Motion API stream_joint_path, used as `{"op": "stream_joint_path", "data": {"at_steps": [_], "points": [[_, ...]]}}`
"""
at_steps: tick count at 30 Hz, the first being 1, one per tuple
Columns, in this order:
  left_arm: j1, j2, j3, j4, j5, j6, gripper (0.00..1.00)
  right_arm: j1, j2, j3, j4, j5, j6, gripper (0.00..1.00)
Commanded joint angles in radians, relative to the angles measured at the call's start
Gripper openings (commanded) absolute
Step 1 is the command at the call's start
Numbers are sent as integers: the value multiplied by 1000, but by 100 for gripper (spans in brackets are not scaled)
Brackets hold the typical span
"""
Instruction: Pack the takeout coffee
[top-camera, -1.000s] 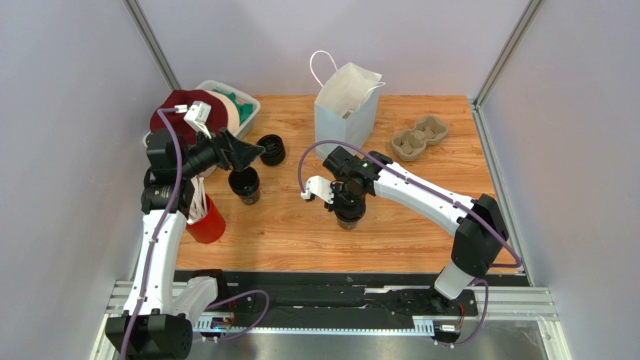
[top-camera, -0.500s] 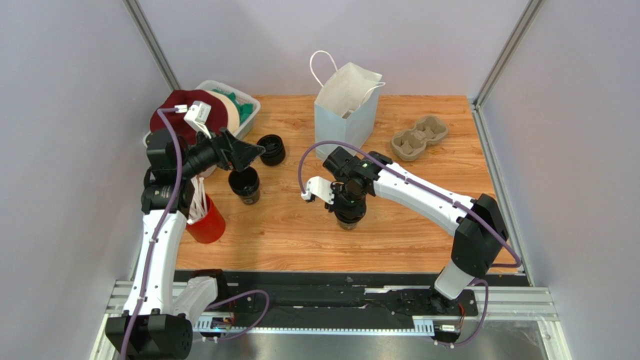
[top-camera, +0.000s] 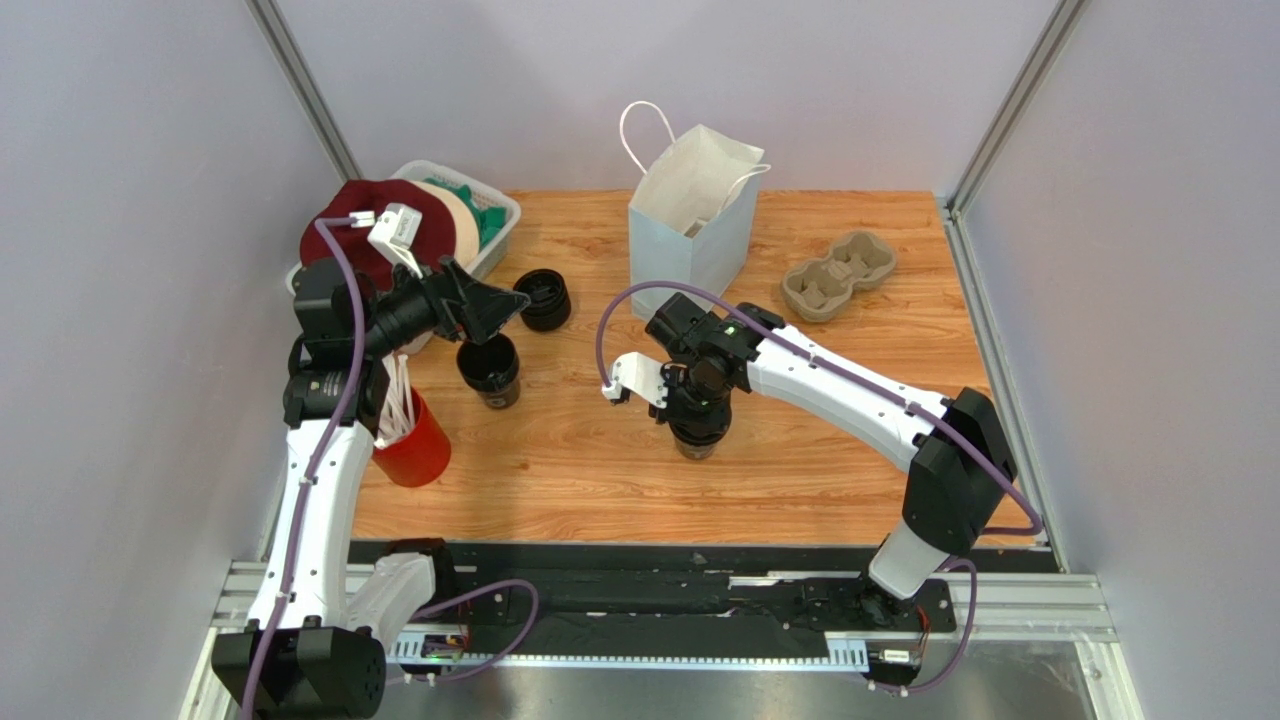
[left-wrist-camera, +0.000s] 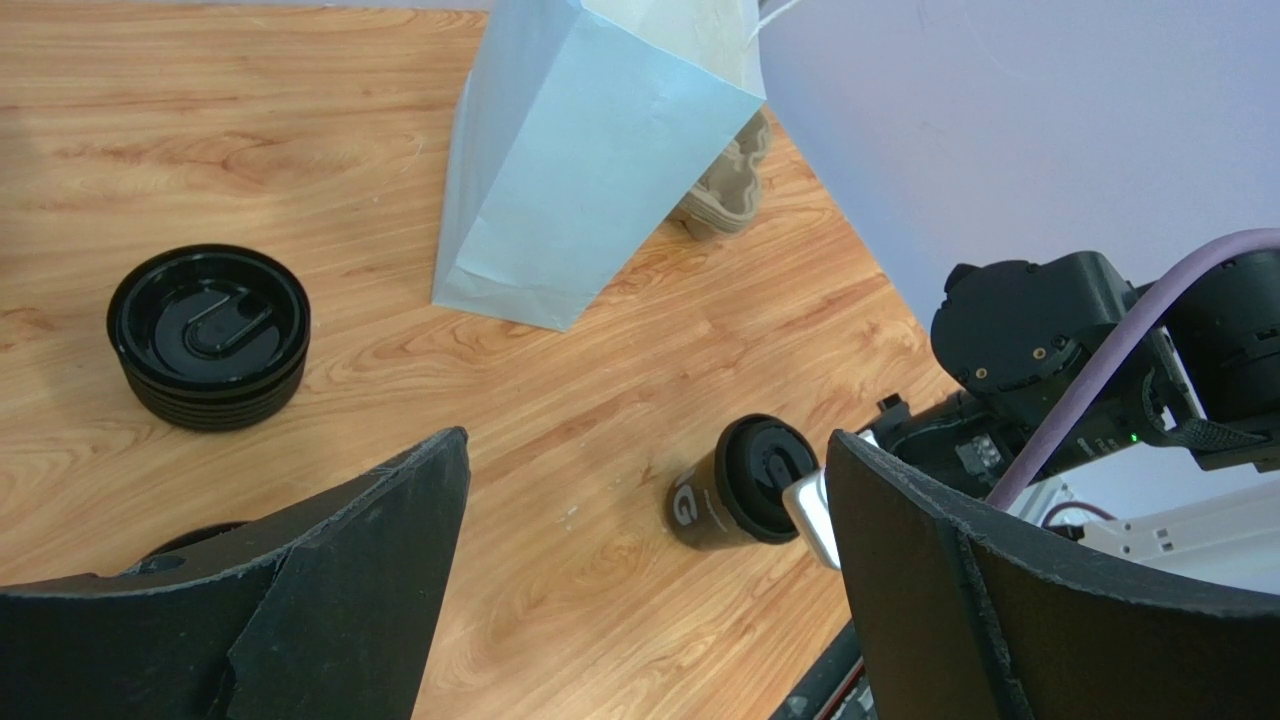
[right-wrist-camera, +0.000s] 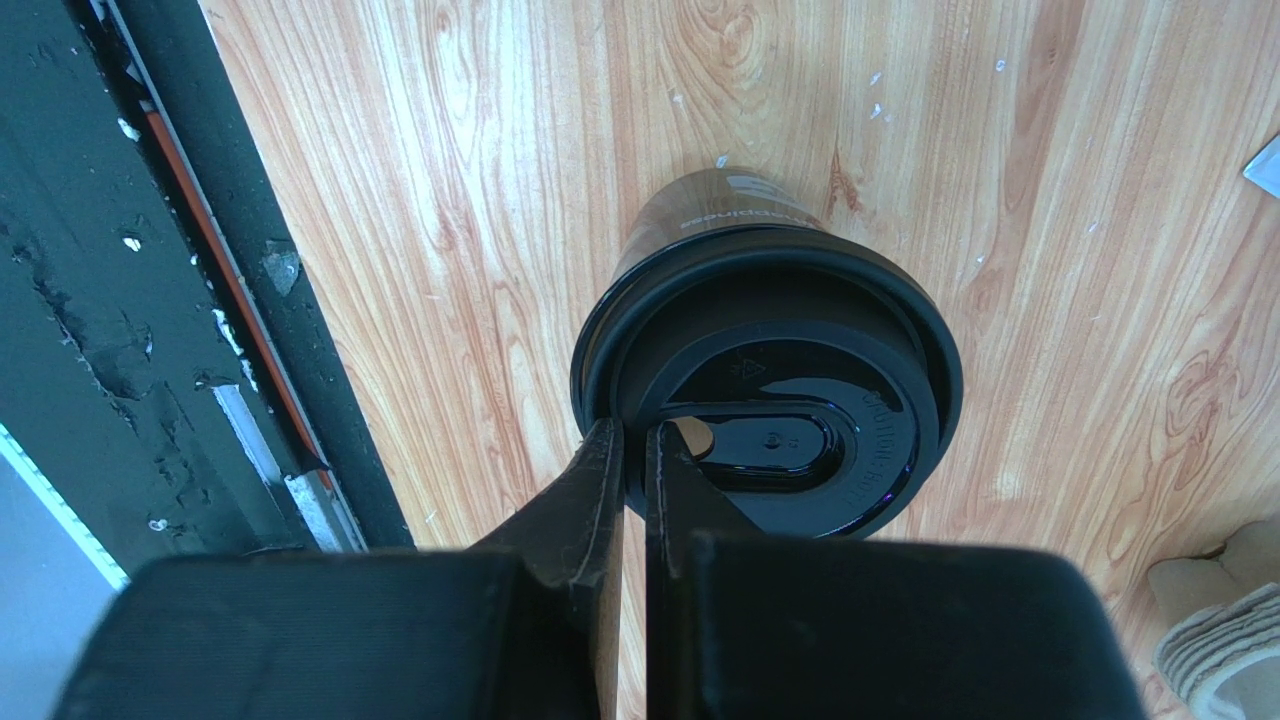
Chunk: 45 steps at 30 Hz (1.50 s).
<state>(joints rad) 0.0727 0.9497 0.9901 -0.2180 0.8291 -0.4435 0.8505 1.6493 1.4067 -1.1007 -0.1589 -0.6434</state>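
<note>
The takeout coffee (top-camera: 700, 440) is a dark cup with a black lid, upright on the wooden table; it also shows in the right wrist view (right-wrist-camera: 781, 390) and the left wrist view (left-wrist-camera: 739, 483). My right gripper (top-camera: 694, 405) is straight above it, its jaws shut on the lid's raised rim at the near edge (right-wrist-camera: 634, 444). My left gripper (top-camera: 493, 306) is open and empty, held above a second dark cup without a lid (top-camera: 490, 369). The pale-blue paper bag (top-camera: 688, 210) stands open at the back.
A stack of black lids (top-camera: 543, 299) lies beside the open cup. A grey pulp cup tray (top-camera: 839, 275) sits right of the bag. A red cup of white straws (top-camera: 412, 443) stands by the left arm. A bin (top-camera: 484, 215) is at the back left.
</note>
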Motion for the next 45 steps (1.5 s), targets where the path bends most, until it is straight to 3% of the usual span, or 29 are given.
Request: {"op": "stream_joint_path", "data": {"at_steps": [1,25,45], "points": [[7,-14,-1,39,15,-4,96,12,-17,0,25,-10,2,0],[16,-14,-10,48,15,-9,96,13,-80,-11,47,29,1,0],[18,-15,-11,51,18,-14,96,19,-28,-15,-5,-5,-21,0]]}}
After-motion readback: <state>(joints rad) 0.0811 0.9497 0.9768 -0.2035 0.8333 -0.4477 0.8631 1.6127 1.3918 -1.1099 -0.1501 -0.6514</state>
